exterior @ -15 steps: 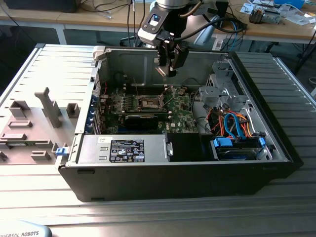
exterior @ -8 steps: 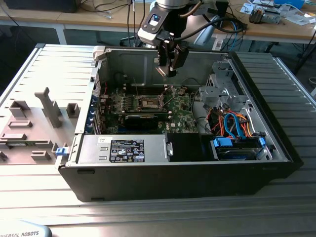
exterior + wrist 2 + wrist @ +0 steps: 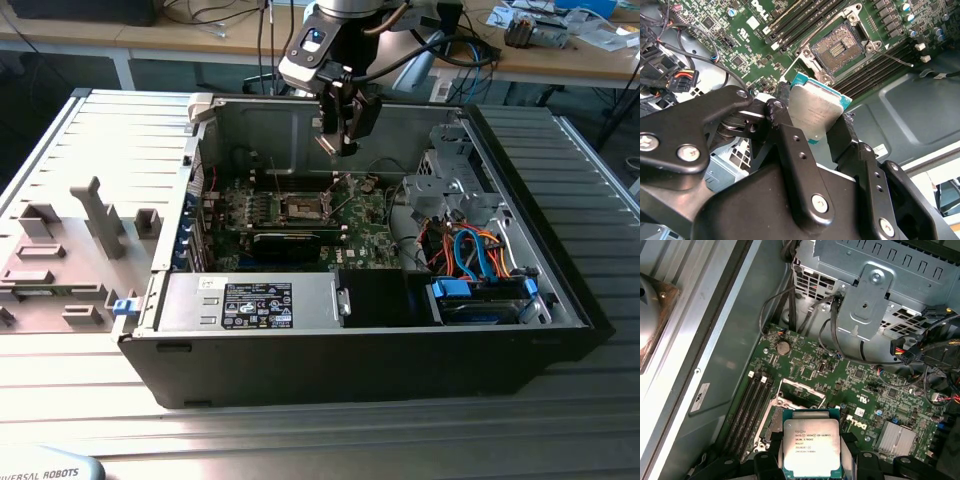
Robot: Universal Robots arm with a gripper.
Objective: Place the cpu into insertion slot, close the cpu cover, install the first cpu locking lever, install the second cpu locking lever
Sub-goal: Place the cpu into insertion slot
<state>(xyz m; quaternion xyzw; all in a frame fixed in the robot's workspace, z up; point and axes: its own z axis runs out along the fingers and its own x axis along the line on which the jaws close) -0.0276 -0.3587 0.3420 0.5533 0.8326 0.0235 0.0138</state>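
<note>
Gripper (image 3: 812, 120) clenched on cpu (image 3: 816, 106) by opp. edges, hovering above insertion slot (image 3: 837, 47), prob. not yet touching. Chip light, stiff, slick; contacts fragile, so hold edges only.

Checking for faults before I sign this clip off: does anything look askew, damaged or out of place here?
Nothing stands out. The gripper holds the cpu squarely between its fingers above the motherboard. The insertion slot is open and empty, with no visible damage. Nothing looks spilled or bent.
</note>
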